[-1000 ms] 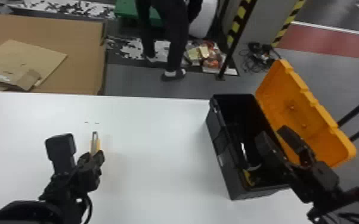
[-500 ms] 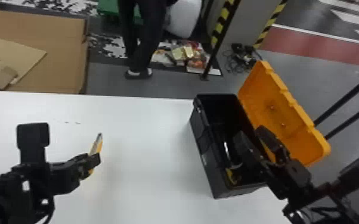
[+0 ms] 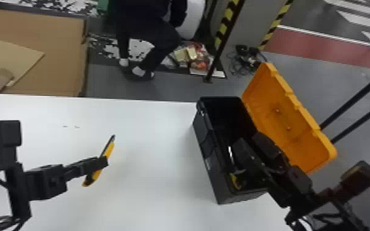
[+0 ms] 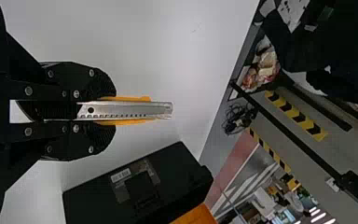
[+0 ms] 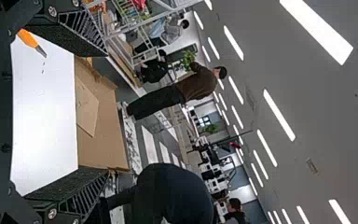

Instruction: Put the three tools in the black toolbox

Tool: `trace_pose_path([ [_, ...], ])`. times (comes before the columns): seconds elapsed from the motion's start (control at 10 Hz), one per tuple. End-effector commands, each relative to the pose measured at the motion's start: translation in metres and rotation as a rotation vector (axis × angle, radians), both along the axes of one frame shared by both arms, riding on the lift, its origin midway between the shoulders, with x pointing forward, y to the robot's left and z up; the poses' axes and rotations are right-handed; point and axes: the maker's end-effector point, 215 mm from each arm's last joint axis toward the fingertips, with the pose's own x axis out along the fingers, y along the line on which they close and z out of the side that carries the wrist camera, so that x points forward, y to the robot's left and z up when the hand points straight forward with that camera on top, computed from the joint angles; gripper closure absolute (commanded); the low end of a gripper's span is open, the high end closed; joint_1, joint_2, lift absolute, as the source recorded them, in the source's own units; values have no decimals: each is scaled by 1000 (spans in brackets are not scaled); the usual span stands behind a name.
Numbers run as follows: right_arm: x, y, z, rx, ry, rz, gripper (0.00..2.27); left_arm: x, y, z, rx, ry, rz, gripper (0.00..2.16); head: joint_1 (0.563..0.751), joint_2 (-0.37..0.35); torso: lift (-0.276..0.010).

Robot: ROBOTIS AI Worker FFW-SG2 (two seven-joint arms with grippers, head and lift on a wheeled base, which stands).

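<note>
In the head view my left gripper (image 3: 102, 163) is above the white table, left of the toolbox, shut on a yellow utility knife (image 3: 108, 151), blade tilted up. From the left wrist view, the knife (image 4: 126, 122) is pinched between both fingertips of that gripper (image 4: 95, 111). My right gripper (image 3: 253, 146) is over the black toolbox (image 3: 213, 164), covering part of its interior. Its fingers stand wide apart with nothing between them in the right wrist view (image 5: 103, 112). Inside the toolbox lie a silver piece (image 3: 231, 155) and a yellow-and-black piece (image 3: 235, 180), both partly hidden.
The orange lid (image 3: 289, 123) is raised on the toolbox's right side. White tabletop (image 3: 150, 147) lies between the knife and the toolbox. Beyond the far edge are cardboard (image 3: 61, 64) and a black post (image 3: 224, 43).
The left gripper has swung from pointing away to pointing rightward, turning the knife with it. The head view has shifted, so the toolbox appears farther left; the right gripper remains over it.
</note>
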Motion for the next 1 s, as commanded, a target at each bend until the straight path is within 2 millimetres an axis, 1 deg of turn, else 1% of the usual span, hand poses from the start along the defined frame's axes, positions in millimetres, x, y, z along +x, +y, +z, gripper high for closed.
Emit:
trace_pose_path([
  [0.0, -2, 8, -4, 24, 14, 18, 127, -6, 4, 15, -91, 14, -20, 1025, 695, -301, -55],
  [0.2, -2, 21, -8, 52, 35, 53, 127, -14, -6, 54, -267, 0, -79, 1025, 695, -293, -55],
  [0.4, -3, 30, -11, 64, 43, 75, 127, -27, -17, 81, -389, 14, -155, 1025, 695, -293, -55],
  [0.5, -4, 31, -14, 69, 52, 83, 127, -37, -19, 95, -493, 61, -201, 1025, 695, -295, -55],
  [0.6, -4, 32, -20, 75, 72, 90, 127, -44, -17, 107, -611, 112, -232, 1025, 695, -300, -55],
  [0.8, -4, 33, -27, 77, 97, 106, 127, -58, -11, 110, -679, 177, -258, 1025, 695, -297, -55],
  [0.9, -5, 38, -34, 89, 128, 123, 127, -63, -11, 115, -708, 187, -274, 1025, 695, -295, -55],
])
